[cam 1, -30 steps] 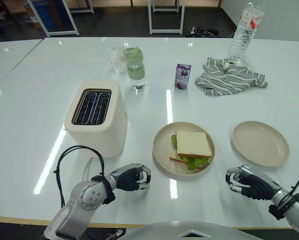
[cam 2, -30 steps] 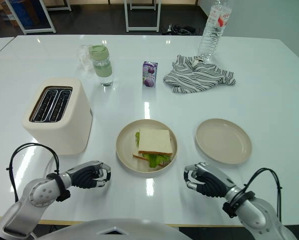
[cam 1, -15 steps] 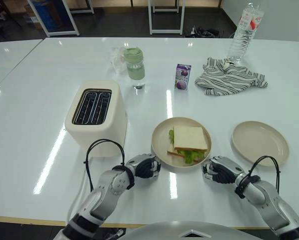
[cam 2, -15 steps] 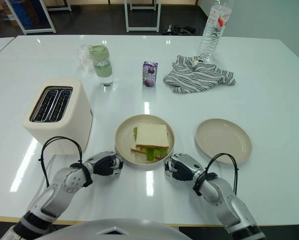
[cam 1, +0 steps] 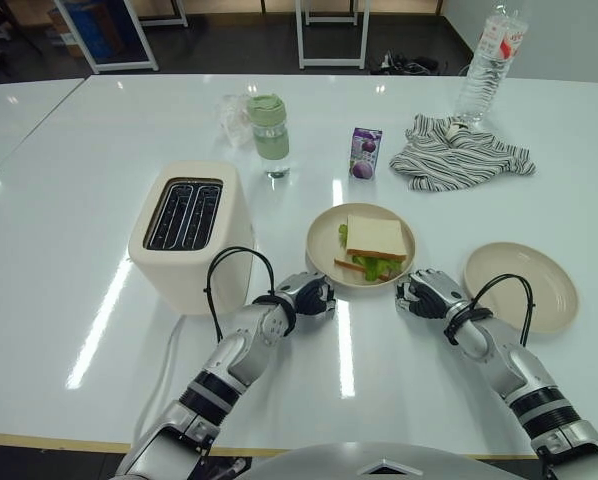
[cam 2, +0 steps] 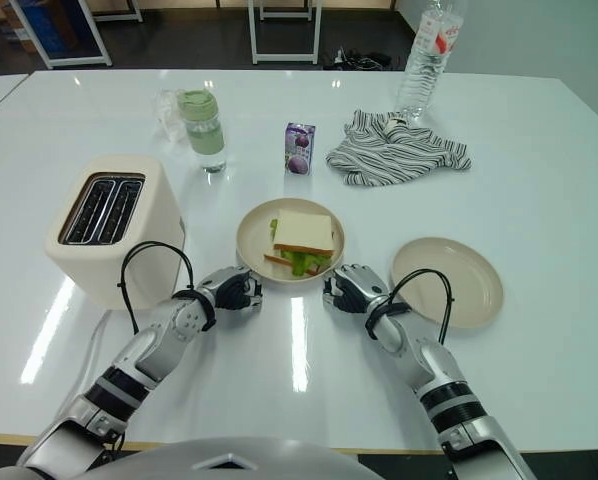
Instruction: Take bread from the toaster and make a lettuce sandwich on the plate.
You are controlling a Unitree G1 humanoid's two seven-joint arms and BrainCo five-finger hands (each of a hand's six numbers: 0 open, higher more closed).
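1. Sandwich [cam 1: 375, 245]: a square white bread slice on top, pale and untoasted-looking. Green lettuce [cam 1: 366, 266] frills out along the near and left edges. A second slice shows as a thin brown crust line underneath. The stack sits slightly right of the plate's centre.
2. Plate [cam 1: 323, 235]: round and beige, holding the sandwich. It lies mid-table, right of the toaster and near the juice carton.
3. Left hand [cam 1: 307, 296]: fingers curled into a fist, nothing held. It lies just beside the plate's near-left rim, knuckles toward it. Whether it touches the rim cannot be told. A black cable loops up from the wrist.
4. Right hand [cam 1: 423, 295]: likewise balled up, holding nothing. It lies just beside the plate's near-right rim, and contact is unclear. A black cable arcs at its wrist too.
5. Toaster [cam 1: 191, 232]: a cream box with two dark slots on top, standing left of the plate and apart from it.
6. Second plate [cam 1: 520, 286]: beige, on the right, past the right forearm.
7. Farther back, left to right:
   - A green-lidded bottle [cam 1: 269, 130].
   - A small purple juice carton [cam 1: 365, 153].
   - A crumpled striped cloth [cam 1: 459, 155].
   - A clear water bottle [cam 1: 484, 60], upright behind the cloth.
8. All of it rests on a glossy white table [cam 1: 79, 150].
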